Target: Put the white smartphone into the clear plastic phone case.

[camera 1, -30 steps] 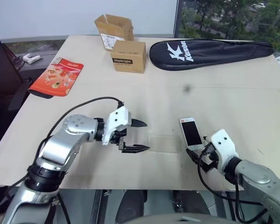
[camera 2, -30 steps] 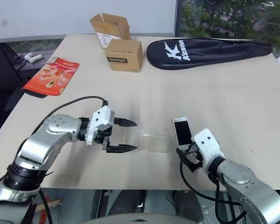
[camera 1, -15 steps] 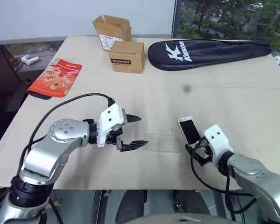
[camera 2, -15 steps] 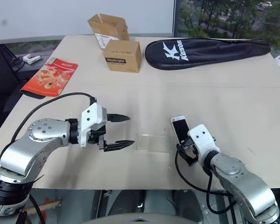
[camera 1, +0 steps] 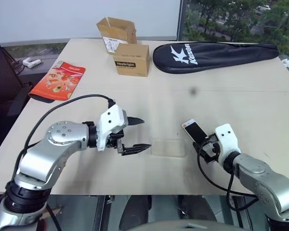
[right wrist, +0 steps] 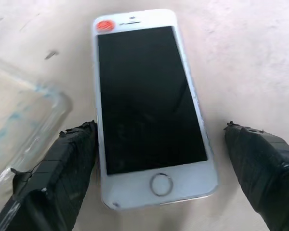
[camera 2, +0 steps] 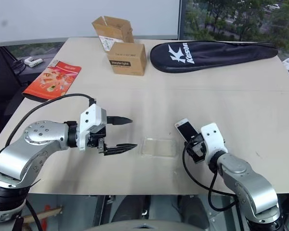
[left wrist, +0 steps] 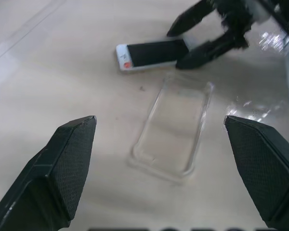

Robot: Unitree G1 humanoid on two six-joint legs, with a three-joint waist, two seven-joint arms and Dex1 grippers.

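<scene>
Bright, even daylight, probably from the window (camera 1: pixel 236 19) at the far edge of the bench (camera 1: pixel 231 101). Soft, short shadows only. Head views sharp, slight bending at the frame edges. Left wrist view soft throughout; white glare patches on the bench surface and glinting rims on the clear plastic phone case (left wrist: pixel 173 130). Right wrist view crisp on the white smartphone (right wrist: pixel 149 106), own fingers (right wrist: pixel 53 178) blurred.

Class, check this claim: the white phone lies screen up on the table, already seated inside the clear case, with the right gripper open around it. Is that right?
Not quite. The phone lies beside the clear case, not inside it; the right wrist view shows the case empty. It is screen up on the table, and the right gripper is open around it.
</scene>
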